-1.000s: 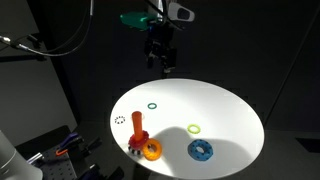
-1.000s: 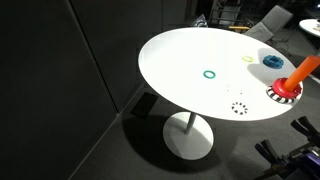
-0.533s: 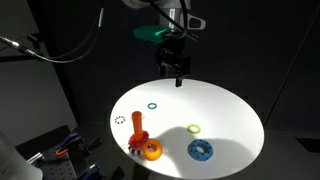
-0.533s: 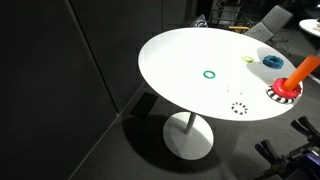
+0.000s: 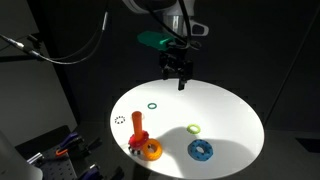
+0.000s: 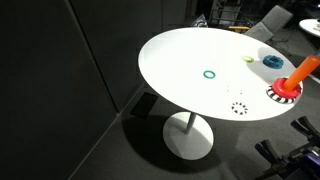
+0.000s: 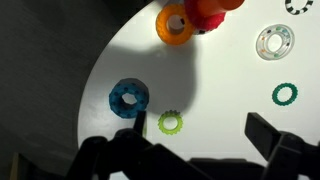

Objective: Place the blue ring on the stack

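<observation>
The blue ring (image 5: 202, 150) lies flat near the front edge of the white round table (image 5: 220, 110); it also shows in an exterior view (image 6: 272, 61) and in the wrist view (image 7: 128, 98). The stack (image 5: 138, 127), an orange-red peg on a reddish base, stands at the table's edge, also seen in an exterior view (image 6: 291, 81); the wrist view (image 7: 212, 10) shows only part of it. My gripper (image 5: 181, 82) hangs high above the table's far side, open and empty; its dark fingers frame the wrist view (image 7: 195, 140).
A thick orange ring (image 5: 151, 150) lies next to the peg's base. A thin green ring (image 5: 152, 105), a yellow-green ring (image 5: 194, 128) and a dotted ring (image 5: 120, 120) lie on the table. Dark surroundings; clutter (image 5: 60, 150) sits beside the table.
My gripper has moved across and slightly down above the table's far side. The rings and the peg have not moved.
</observation>
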Controlling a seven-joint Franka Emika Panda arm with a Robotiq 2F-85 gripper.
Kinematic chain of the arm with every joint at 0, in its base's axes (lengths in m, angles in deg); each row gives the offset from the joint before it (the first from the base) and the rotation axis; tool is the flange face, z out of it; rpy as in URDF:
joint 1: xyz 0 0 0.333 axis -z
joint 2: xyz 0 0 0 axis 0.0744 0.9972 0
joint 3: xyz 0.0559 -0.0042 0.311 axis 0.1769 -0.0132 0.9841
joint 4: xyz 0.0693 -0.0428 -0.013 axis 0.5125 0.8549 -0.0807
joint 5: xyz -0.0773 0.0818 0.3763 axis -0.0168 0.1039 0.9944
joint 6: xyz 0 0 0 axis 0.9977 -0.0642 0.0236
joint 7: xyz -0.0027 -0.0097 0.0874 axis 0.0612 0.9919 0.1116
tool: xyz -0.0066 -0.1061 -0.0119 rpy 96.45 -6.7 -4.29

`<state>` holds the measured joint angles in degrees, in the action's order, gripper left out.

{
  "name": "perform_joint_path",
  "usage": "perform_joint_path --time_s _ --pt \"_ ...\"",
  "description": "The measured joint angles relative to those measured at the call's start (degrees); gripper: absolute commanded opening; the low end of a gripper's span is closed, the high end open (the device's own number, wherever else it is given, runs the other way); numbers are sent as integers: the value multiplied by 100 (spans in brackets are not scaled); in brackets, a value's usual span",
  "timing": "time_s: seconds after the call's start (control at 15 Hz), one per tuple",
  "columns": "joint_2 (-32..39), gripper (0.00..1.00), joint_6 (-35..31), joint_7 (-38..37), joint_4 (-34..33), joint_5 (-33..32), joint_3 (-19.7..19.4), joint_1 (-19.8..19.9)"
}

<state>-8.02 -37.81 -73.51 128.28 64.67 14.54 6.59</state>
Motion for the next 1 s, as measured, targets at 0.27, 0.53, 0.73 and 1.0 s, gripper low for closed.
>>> perform_joint_path --time_s 0.27,0.53,0.73,1.0 --pt "2 100 0 1 -1 0 1 0" --pt "134 100 -86 -2 6 0 0 18" --pt "355 100 -372 -1 5 1 -2 87" --pt "740 100 -873 2 0 7 -7 220"
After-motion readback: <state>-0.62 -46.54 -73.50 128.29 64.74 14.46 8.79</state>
